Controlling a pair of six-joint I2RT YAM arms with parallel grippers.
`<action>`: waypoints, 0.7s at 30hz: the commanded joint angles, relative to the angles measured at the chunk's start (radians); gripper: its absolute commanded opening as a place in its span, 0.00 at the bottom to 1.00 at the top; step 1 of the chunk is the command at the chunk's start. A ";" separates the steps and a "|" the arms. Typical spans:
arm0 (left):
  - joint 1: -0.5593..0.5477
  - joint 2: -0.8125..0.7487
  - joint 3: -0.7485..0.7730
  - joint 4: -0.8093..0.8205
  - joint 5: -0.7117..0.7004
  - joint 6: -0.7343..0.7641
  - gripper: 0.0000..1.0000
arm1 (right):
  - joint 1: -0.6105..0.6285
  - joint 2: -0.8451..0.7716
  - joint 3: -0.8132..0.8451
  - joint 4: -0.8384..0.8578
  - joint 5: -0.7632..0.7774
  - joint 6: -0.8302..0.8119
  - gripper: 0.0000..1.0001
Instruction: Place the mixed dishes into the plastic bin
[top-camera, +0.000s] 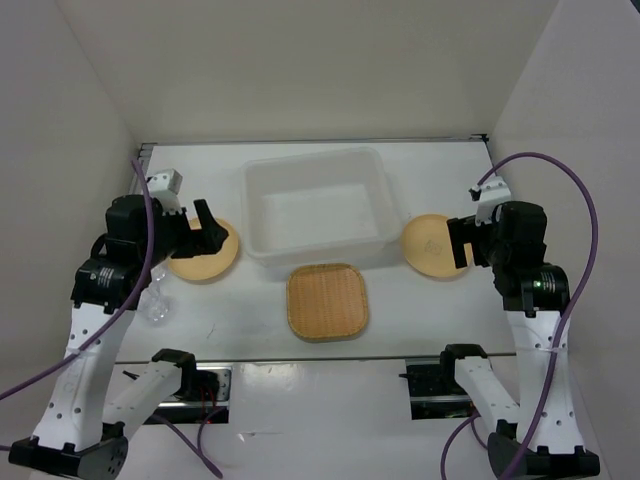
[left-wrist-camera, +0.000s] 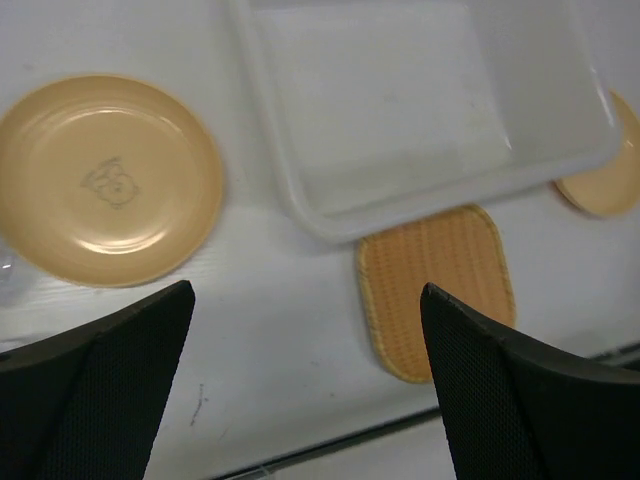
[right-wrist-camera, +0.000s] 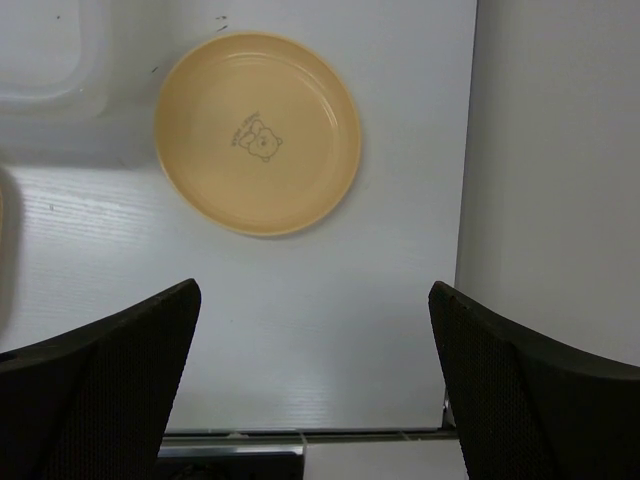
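Currently left claw (left-wrist-camera: 307, 300), right claw (right-wrist-camera: 315, 292) apart; woven rounded-square plate (top-camera: 327, 301) beside translucent bin (top-camera: 315, 257).

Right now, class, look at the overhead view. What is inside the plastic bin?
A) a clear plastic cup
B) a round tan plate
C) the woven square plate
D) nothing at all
D: the plastic bin shows only its bare floor; the left round plate, the right round plate and the woven square plate all lie on the table outside it.
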 joint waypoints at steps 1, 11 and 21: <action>-0.022 -0.010 -0.050 0.043 0.284 0.023 1.00 | 0.005 0.004 -0.016 -0.002 0.009 -0.008 0.99; -0.081 -0.067 -0.326 0.207 0.418 -0.231 1.00 | 0.005 -0.026 -0.026 -0.003 -0.015 -0.028 0.99; -0.244 0.069 -0.449 0.287 0.361 -0.325 1.00 | 0.014 -0.026 -0.013 -0.012 -0.078 -0.059 0.99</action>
